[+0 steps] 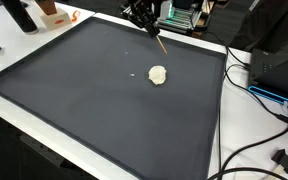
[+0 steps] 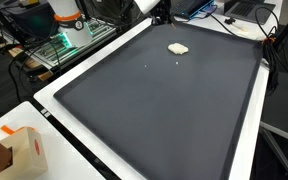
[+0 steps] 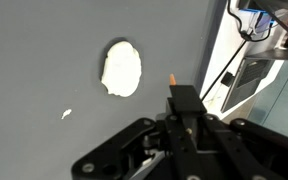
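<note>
My gripper [image 1: 147, 22] hangs over the far edge of a large dark grey mat [image 1: 84, 100]. It is shut on a thin tan stick [image 1: 159, 44] that slants down toward the mat. In the wrist view the jaws [image 3: 184, 106] clamp the stick's black holder, and its orange tip [image 3: 171, 75] pokes out ahead. A cream-white lump [image 1: 158, 74] lies on the mat a short way from the tip, apart from it. The lump also shows in an exterior view [image 2: 178, 47] and in the wrist view [image 3: 122, 68]. A tiny white crumb [image 3: 67, 114] lies near it.
The mat lies on a white table [image 2: 59, 110]. Black cables [image 1: 254, 110] trail along one side. An orange and white box [image 2: 19, 150] stands off a mat corner. Electronics with green lights [image 2: 69, 40] sit beyond the mat's edge.
</note>
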You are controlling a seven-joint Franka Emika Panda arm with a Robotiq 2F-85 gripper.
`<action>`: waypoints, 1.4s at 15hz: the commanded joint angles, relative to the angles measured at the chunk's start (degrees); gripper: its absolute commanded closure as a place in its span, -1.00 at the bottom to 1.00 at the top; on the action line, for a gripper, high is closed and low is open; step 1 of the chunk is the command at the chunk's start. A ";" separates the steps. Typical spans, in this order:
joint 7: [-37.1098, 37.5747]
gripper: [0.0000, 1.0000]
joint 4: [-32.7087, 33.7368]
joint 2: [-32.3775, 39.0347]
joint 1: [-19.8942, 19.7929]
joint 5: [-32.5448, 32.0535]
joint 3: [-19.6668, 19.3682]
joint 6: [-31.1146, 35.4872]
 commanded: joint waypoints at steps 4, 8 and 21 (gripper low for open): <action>-4.59 0.94 2.28 4.52 0.14 9.82 1.36 1.96; -2.73 0.94 3.05 6.74 0.25 10.78 1.51 3.25; 7.63 0.94 2.44 7.93 0.53 7.79 1.50 6.71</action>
